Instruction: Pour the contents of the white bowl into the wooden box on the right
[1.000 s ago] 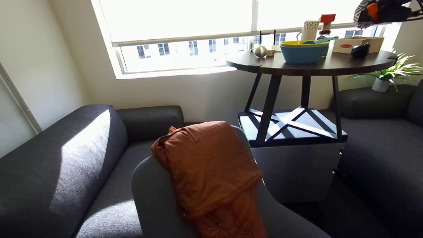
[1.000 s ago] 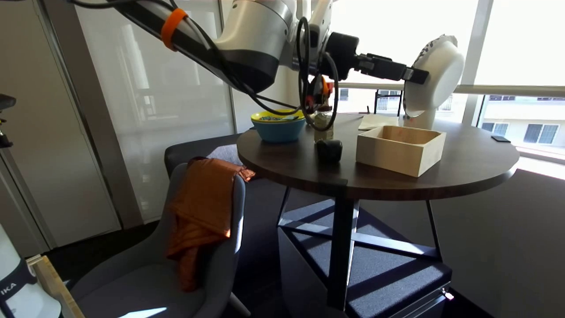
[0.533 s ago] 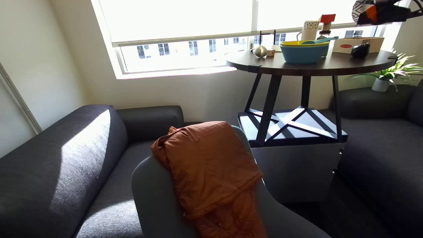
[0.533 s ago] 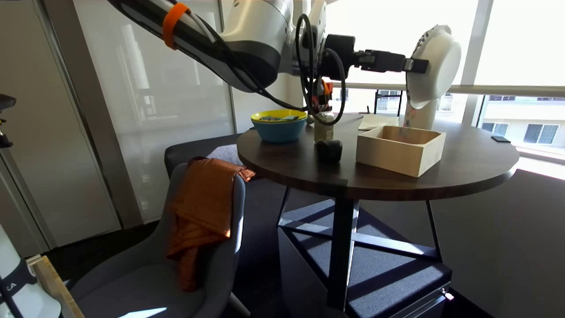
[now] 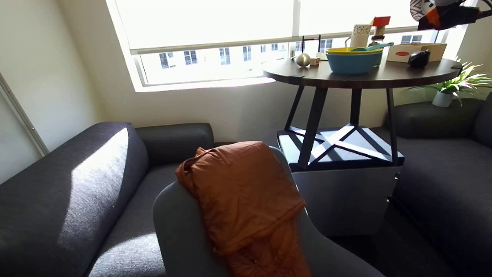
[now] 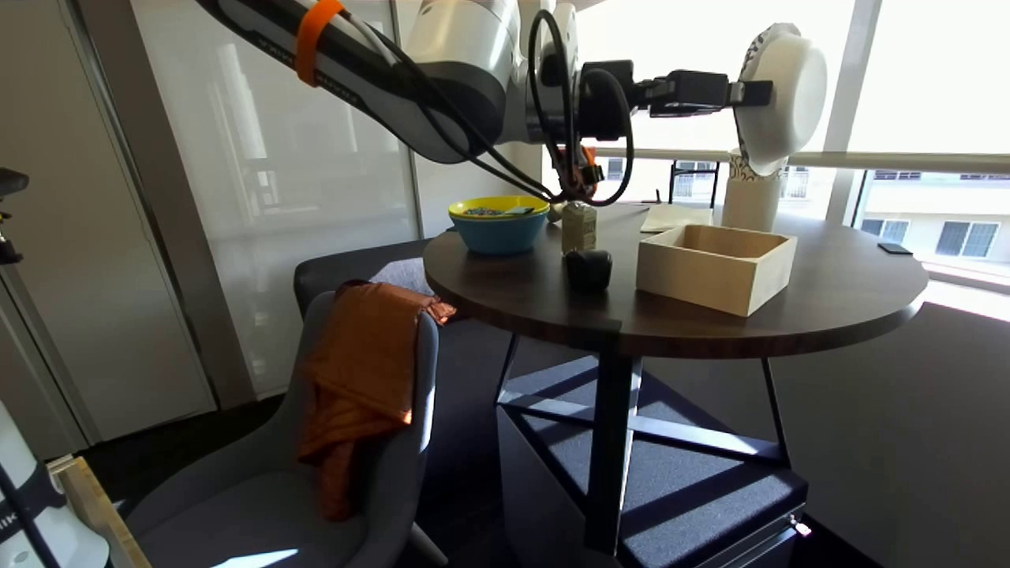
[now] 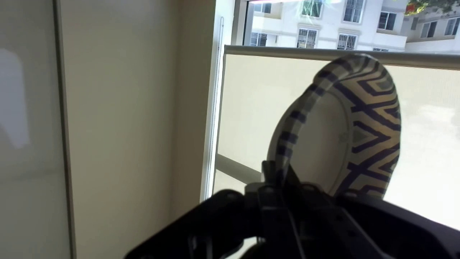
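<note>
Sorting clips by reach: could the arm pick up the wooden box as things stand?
Probably not: the gripper holds the white bowl by its rim. The wooden box looks uncovered, but the bowl would likely need setting down first.

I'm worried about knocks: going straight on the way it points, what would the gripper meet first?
Probably the window blind, with the white bowl in the gripper touching it first; the wrist view shows the blind behind the bowl, but its distance is unclear.

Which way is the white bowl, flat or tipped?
Tipped. In an exterior view, the white bowl is held almost on edge, its rim pinched by the fingers.
</note>
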`<act>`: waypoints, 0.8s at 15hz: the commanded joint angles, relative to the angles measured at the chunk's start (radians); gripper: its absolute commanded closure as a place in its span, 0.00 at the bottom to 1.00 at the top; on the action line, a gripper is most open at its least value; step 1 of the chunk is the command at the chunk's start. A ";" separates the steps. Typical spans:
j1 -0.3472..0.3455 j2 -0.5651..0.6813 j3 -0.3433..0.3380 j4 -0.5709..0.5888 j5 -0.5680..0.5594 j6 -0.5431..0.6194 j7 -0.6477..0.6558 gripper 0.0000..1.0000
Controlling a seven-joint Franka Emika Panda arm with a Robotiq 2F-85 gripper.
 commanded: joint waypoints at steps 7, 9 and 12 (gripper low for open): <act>-0.057 -0.075 0.039 -0.053 -0.058 0.087 0.054 0.99; -0.071 -0.089 0.031 -0.053 0.088 0.162 -0.048 0.99; -0.098 -0.100 0.005 -0.044 0.343 0.273 -0.217 0.99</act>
